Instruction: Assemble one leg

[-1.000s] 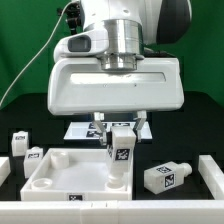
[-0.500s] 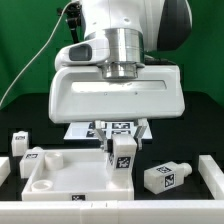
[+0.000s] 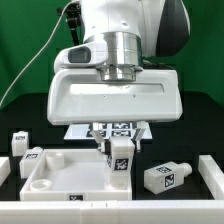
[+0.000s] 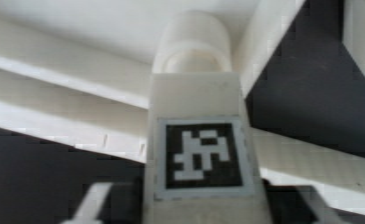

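Note:
My gripper (image 3: 120,141) is shut on the leg (image 3: 120,160), a white post with a black-and-white tag, and holds it upright. The leg's lower end is at the right near corner of the large white tray-shaped piece (image 3: 55,176); I cannot tell how deep it sits in it. In the wrist view the leg (image 4: 204,120) fills the middle, with my gripper (image 4: 200,206) closed on its sides and the tray's white ribs behind it.
Another leg (image 3: 165,177) lies on the black table to the exterior view's right. Two more small tagged white pieces (image 3: 20,141) (image 3: 34,155) stand at the left. The marker board (image 3: 112,127) lies behind the gripper. White rails (image 3: 210,176) border the front.
The hand has moved down a little, and the leg has moved down with it. The leg stays at the tray's corner.

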`<state>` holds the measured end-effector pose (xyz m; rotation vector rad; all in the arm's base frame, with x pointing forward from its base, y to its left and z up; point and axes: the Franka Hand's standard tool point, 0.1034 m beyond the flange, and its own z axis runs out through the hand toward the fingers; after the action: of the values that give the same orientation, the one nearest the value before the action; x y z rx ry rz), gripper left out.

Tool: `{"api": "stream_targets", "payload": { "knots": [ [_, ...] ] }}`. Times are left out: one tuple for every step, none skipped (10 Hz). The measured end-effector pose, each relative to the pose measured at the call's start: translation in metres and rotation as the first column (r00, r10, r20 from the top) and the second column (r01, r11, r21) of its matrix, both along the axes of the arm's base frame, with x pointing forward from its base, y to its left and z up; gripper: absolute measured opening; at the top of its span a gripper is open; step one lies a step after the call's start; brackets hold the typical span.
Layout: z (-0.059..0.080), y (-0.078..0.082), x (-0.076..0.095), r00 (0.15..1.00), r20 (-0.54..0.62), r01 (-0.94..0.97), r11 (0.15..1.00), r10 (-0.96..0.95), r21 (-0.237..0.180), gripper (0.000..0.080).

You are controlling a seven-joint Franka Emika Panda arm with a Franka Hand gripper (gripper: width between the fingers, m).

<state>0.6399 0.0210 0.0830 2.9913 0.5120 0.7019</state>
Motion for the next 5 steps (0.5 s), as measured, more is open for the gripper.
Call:
{"api": "stream_targets", "payload": {
  "knots": [
    [0.000, 0.000, 0.000, 1.000, 0.000, 0.000, 1.000, 0.000, 0.000, 0.0533],
    [0.000, 0.000, 0.000, 1.000, 0.000, 0.000, 1.000, 0.000, 0.000, 0.0533],
    [0.003, -0.001, 0.002, 1.000, 0.001, 0.000, 1.000, 0.000, -0.001, 0.0614],
    [0.014, -0.005, 0.006, 1.000, 0.007, 0.003, 1.000, -0.003, -0.004, 0.0640],
    [0.025, -0.004, 0.008, 1.000, 0.001, 0.006, 1.000, -0.006, -0.002, 0.0640]
  ]
}}
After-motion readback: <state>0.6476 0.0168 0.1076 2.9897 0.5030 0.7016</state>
